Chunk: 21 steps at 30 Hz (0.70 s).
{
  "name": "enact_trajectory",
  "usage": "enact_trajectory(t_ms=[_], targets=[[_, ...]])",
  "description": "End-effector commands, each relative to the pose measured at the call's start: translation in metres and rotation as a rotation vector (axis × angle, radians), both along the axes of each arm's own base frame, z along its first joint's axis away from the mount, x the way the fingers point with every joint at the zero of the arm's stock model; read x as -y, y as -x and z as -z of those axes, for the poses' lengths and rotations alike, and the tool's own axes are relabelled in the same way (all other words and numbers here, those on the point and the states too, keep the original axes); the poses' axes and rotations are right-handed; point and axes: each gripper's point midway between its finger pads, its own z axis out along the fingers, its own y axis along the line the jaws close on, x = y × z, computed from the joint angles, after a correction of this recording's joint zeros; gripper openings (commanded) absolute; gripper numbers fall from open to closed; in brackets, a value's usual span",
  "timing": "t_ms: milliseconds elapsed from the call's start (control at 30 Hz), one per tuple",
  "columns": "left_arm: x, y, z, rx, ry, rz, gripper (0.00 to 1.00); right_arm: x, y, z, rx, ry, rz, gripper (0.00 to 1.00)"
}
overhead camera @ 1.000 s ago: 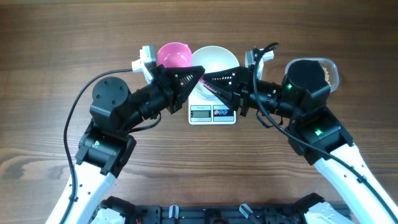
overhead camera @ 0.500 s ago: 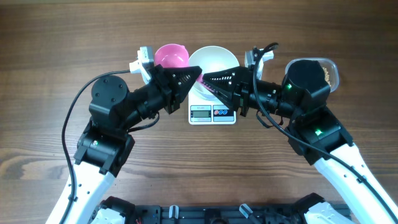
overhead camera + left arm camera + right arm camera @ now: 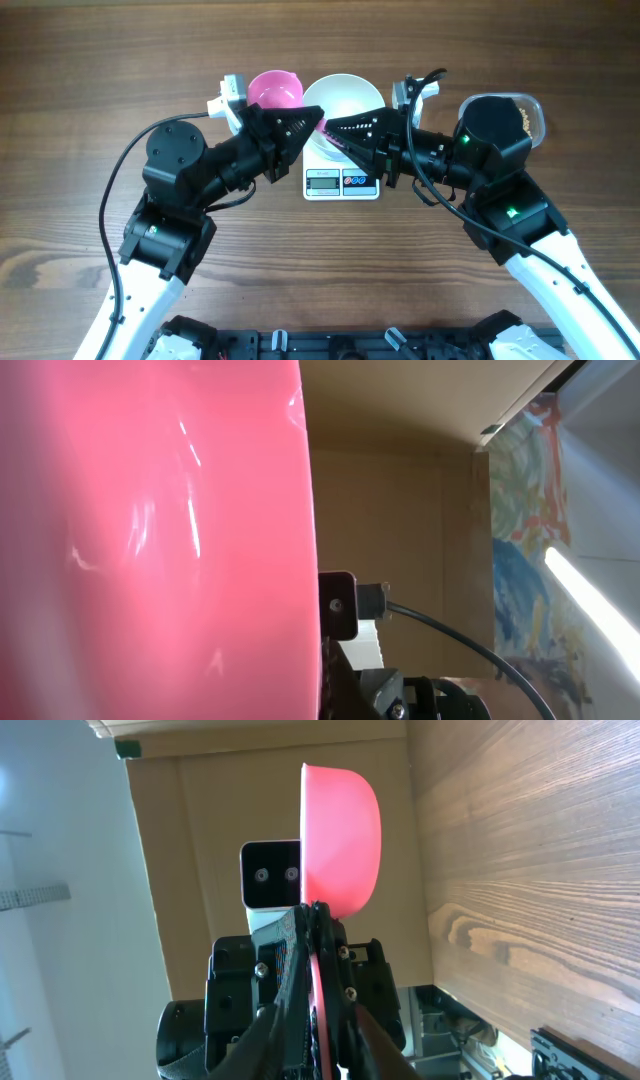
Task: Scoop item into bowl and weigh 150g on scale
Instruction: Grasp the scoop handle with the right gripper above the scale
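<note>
Behind your right arm's black joint, the clear rounded plastic tub (image 3: 541, 118) is mostly covered. Only a sliver of the small pale-tan round beans (image 3: 524, 104) shows at its far edge, too little for you to count them. You cannot see the left gripper's (image 3: 316, 124) fingers from its own wrist camera, because the glossy side of the pink plastic scoop (image 3: 150, 540) fills that view. From the right wrist, the left gripper looks pressed together on the scoop's handle just below the cup. The right gripper (image 3: 333, 127) meets it tip to tip above the near rim of the round white bowl (image 3: 345, 93). Its fingers are closed in on either side of the thin pink handle, still slightly open and not yet pinching it. Both grippers hide the bowl's near part and the top of the flat white square scale (image 3: 342, 181) it sits on, and the scale's digits are too small to read. On the brown wooden tabletop (image 3: 330, 260) you have one bowl, one scale and one tub, with one scoop held in the air above. The bowl's visible inside is plain white.
</note>
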Motion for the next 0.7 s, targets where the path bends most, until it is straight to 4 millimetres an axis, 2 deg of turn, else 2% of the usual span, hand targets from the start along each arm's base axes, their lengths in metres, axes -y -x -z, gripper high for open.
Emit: enact_trajectory(t_ms=[0, 667], targets=[[-0.0001, 0.0012, -0.0061, 0.029, -0.004, 0.014, 0.04, -0.0006, 0.0005, -0.0040, 0.035, 0.003, -0.014, 0.19], [0.0008, 0.0026, -0.0062, 0.029, -0.004, 0.024, 0.04, -0.0011, 0.0015, -0.0041, 0.034, 0.001, -0.020, 0.14]])
